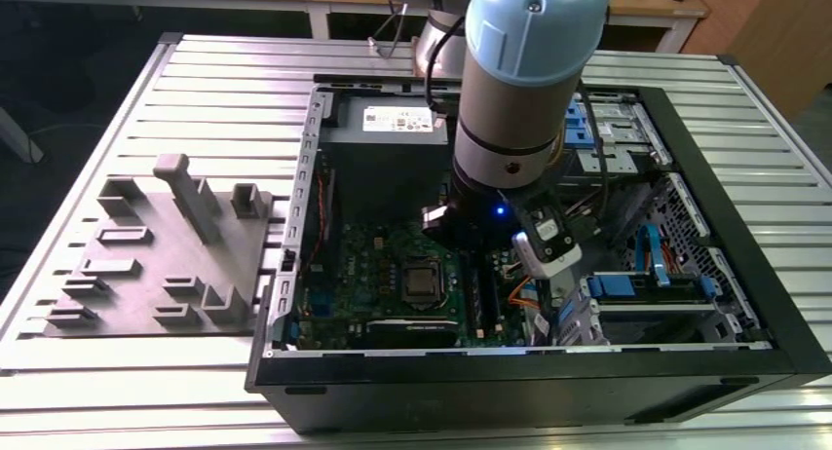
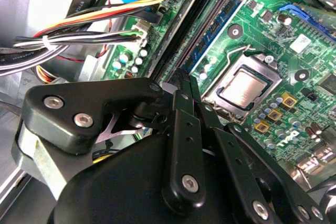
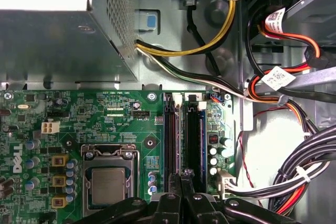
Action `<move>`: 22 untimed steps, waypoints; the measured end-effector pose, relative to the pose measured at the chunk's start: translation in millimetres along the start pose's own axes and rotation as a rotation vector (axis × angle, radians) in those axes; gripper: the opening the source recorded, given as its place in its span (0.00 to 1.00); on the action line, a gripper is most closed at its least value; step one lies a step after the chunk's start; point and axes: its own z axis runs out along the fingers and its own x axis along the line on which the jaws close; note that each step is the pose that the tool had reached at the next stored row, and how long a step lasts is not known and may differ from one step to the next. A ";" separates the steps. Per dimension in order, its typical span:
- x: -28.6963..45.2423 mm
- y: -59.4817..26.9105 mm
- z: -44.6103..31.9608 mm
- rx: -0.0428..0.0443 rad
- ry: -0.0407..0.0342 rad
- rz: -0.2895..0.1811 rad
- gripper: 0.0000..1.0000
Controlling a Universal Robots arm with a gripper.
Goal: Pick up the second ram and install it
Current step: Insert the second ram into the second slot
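Inside the case point(image 1: 728, 304), the hand point(image 3: 181, 179), fingers pinched together, presses on the ram point(image 3: 181, 140) standing in its slot beside the CPU point(image 3: 107, 184); seating looks nearly done.

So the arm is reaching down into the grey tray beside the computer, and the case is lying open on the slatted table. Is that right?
Not quite. The exterior view shows the arm reaching into the open computer case, not the grey tray, which sits apart on the slatted table. In the first wrist view the gripper is over the long black slots of the green motherboard.
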 end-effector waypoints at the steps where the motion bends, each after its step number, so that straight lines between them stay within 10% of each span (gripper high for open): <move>1: -0.1 0.0 0.0 0.0000 0.0000 -0.001 0.08; 22: -0.4 -0.4 5.8 -0.0003 0.0002 -0.003 0.08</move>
